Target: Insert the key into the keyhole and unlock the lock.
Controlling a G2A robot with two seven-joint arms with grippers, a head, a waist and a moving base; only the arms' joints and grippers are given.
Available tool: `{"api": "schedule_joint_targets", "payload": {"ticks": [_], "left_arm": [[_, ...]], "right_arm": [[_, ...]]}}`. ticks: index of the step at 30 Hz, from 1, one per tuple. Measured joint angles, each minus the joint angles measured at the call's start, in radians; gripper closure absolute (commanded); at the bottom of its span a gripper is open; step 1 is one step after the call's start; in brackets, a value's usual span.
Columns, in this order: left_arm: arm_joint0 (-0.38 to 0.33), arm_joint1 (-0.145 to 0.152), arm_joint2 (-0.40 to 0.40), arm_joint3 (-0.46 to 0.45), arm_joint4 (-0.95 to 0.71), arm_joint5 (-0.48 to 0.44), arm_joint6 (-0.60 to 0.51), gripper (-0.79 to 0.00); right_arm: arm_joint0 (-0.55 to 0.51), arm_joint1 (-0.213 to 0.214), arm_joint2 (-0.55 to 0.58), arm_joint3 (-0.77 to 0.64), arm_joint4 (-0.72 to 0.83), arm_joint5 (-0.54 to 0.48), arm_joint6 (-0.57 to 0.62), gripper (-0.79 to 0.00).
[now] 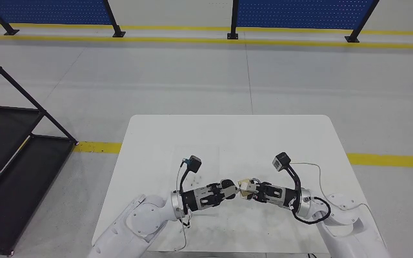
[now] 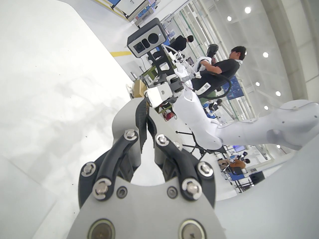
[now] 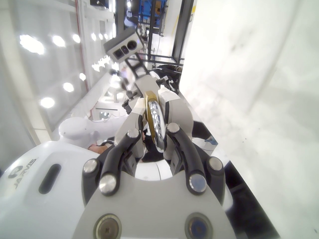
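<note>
Both arms meet low over the front middle of the white table (image 1: 226, 138). My right gripper (image 1: 253, 190) (image 3: 152, 99) is shut on the padlock (image 1: 244, 186), its fingers on either side of the brass body (image 3: 149, 95) and the silver shackle (image 3: 157, 123) lying back toward the wrist. My left gripper (image 1: 231, 188) (image 2: 145, 106) faces it, pads pressed together with the tips right at the lock's brass body (image 2: 138, 88). The key is hidden between those pads. Whether it has entered the keyhole I cannot tell.
A black metal rack (image 1: 26, 155) stands on the floor left of the table. Blue barrier panels (image 1: 58, 11) line the far side, with yellow floor tape (image 1: 193, 40) in front. The table's back half lies bare.
</note>
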Motion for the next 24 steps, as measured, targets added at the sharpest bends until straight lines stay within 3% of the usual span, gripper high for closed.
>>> {"api": "schedule_joint_targets", "payload": {"ticks": [16,18,19,20,21,22,24], "left_arm": [[0.011,0.001,0.007,-0.010,0.096,-0.023,0.084,0.000],[0.012,0.001,0.008,-0.008,0.085,-0.023,0.085,-0.268],[0.013,0.001,0.009,-0.007,0.073,-0.025,0.083,-0.339],[0.013,0.001,0.008,-0.007,0.066,-0.026,0.080,-0.548],[0.012,0.001,0.007,-0.006,0.062,-0.026,0.077,-0.662],[0.012,0.002,0.006,-0.006,0.060,-0.026,0.077,-0.745],[0.015,0.002,0.004,-0.006,0.050,-0.027,0.079,-0.785]], "right_arm": [[-0.004,0.008,-0.004,0.000,0.004,-0.006,-0.017,0.000],[-0.004,0.009,-0.004,0.000,0.005,-0.007,-0.017,0.000],[-0.004,0.010,-0.005,0.001,0.005,-0.007,-0.017,0.000],[-0.004,0.010,-0.005,0.001,0.006,-0.008,-0.018,0.000],[-0.004,0.011,-0.005,0.001,0.005,-0.008,-0.018,0.000],[-0.004,0.011,-0.005,0.002,0.004,-0.009,-0.019,0.000],[-0.004,0.012,-0.005,0.001,0.003,-0.009,-0.021,0.000]]}}
